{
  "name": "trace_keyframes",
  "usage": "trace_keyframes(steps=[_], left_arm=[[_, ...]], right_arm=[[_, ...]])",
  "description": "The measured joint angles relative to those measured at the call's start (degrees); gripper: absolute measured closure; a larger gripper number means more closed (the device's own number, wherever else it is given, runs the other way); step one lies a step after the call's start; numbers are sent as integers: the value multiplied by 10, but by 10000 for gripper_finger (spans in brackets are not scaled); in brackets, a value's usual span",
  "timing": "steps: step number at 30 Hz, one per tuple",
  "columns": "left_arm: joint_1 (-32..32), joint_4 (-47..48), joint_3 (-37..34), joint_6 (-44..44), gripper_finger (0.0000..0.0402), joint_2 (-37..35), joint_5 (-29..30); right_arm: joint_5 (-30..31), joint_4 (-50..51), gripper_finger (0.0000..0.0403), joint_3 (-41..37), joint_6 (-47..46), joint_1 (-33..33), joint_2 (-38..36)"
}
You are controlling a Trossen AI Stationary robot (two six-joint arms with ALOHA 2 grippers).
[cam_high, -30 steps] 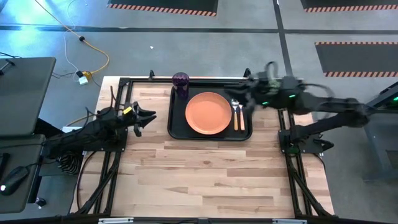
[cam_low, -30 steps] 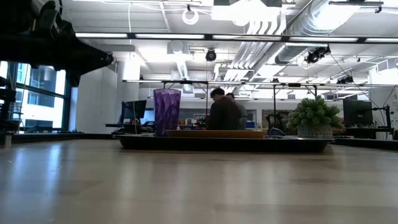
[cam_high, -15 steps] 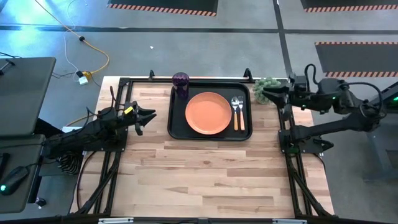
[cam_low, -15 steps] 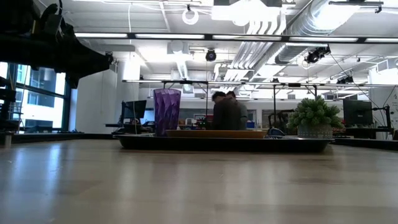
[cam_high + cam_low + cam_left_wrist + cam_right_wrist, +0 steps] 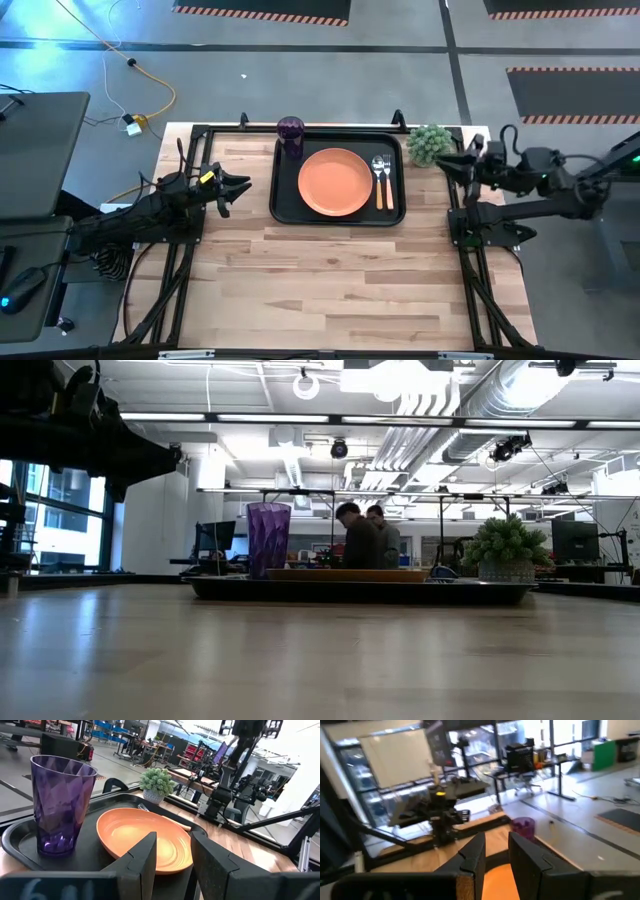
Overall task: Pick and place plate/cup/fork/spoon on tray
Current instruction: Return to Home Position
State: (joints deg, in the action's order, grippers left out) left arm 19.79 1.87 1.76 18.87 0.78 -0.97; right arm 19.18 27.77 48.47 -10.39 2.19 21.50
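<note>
Black tray (image 5: 284,204) holds the plate (image 5: 335,182) centrally, the cup (image 5: 290,130) in a left corner, and the fork (image 5: 378,172) and spoon (image 5: 388,190) to the right. The left gripper (image 5: 236,186) and right gripper (image 5: 446,160) are slightly spread, empty, and beside the tray. In the low view the rim hides the cutlery.

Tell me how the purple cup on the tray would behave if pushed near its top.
The cup likely tips rather than slides: it stands upright, taller than wide, narrowing toward its base. It looks like thin translucent plastic, so probably light and stiff. Lying down it might roll, though the tray has a raised rim.
</note>
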Motion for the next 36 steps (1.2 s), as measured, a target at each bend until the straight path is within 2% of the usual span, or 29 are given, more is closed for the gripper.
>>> trace_keyframes(steps=[7, 12, 19, 24, 30, 36], left_arm=[[0, 0, 0, -52, 291, 0, 0], [0, 0, 0, -104, 291, 0, 1], [0, 0, 0, -150, 291, 0, 2], [0, 0, 0, -151, 291, 0, 2], [0, 1, 0, -181, 291, 0, 2], [0, 1, 0, -221, 291, 0, 2]], right_arm=[[-21, -63, 327, -161, -33, 0, -91], [-58, -101, 327, -260, -48, 0, -129], [-65, -163, 327, -367, -77, 0, -171], [-113, -211, 327, -412, -77, 0, -215], [-150, -226, 327, -416, -62, 0, -213], [-242, -230, 327, -437, -50, 4, -213]])
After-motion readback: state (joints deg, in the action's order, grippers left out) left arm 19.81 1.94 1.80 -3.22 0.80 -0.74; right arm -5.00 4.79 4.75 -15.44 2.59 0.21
